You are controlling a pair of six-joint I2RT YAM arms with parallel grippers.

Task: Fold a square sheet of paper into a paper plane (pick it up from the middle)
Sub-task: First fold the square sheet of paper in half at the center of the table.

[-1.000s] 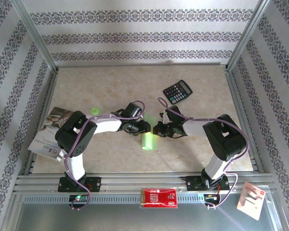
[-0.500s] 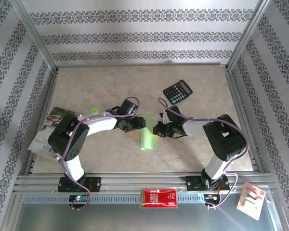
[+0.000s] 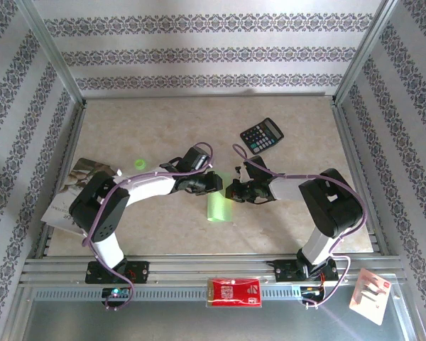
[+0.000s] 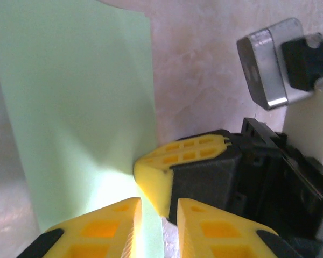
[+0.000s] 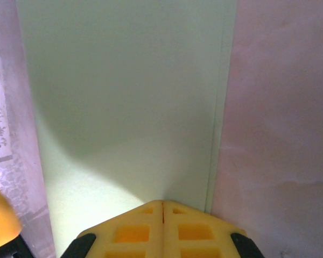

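The square sheet of paper (image 3: 217, 206) is light green and lies on the table folded into a narrow oblong strip. It is also seen close up in the left wrist view (image 4: 81, 107) and the right wrist view (image 5: 124, 97). My left gripper (image 3: 214, 183) is at the strip's far left side. Its jaws (image 4: 158, 226) stand a little apart over the paper's long edge. My right gripper (image 3: 231, 190) is shut, and its joined tip (image 5: 162, 203) presses down on the paper beside a fold line. Its yellow fingertip (image 4: 164, 164) almost touches the left fingers. A paper plane is out of view.
A black calculator (image 3: 262, 135) lies at the back right and a small green dot (image 3: 139, 164) at the left. A booklet (image 3: 74, 195) overhangs the table's left edge. A red-and-white packet (image 3: 234, 291) sits on the front rail, with a card (image 3: 371, 295) at the front right.
My left gripper drew back to the left with its jaws wider, then came back to the paper with the jaws narrowed. The right gripper and the paper stayed put.
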